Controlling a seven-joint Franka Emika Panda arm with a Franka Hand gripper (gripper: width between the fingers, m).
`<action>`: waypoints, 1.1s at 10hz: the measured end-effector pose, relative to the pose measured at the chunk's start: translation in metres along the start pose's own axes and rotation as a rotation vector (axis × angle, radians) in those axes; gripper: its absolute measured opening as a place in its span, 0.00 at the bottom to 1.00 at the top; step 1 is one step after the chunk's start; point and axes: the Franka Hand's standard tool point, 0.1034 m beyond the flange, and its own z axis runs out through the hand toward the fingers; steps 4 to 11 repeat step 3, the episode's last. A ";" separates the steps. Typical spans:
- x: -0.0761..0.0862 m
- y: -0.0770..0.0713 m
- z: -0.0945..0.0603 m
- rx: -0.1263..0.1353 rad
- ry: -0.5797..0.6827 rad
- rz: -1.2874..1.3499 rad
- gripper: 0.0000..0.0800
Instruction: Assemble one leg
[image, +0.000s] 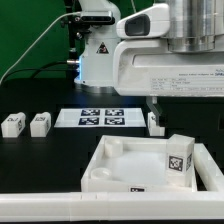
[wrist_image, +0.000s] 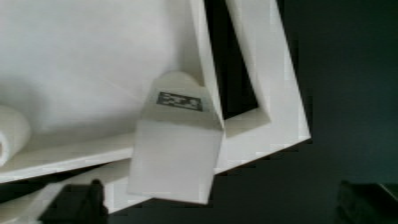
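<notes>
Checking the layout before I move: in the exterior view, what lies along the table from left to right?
First small white block → second small white block → marker board → white block beneath the arm.

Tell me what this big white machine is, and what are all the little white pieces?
It is a white robot arm that builds furniture. One picture comes from a camera standing off to the side. The other comes from a camera on the arm's wrist, looking past its two-fingered tool. On the black table lie two small white plastic blocks with square tags; they are furniture legs. A third leg lies below the arm, and a fourth leg sits on the large flat white plate. The thin white marker board lies behind. The wrist picture shows one leg up close by the plate's rim. The tool's fingers look spread apart, holding nothing.
</notes>
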 end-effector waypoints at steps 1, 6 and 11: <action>0.000 0.000 0.000 0.000 0.000 0.000 0.81; 0.000 0.000 0.000 0.000 0.000 0.000 0.81; 0.000 0.000 0.000 0.000 0.000 0.000 0.81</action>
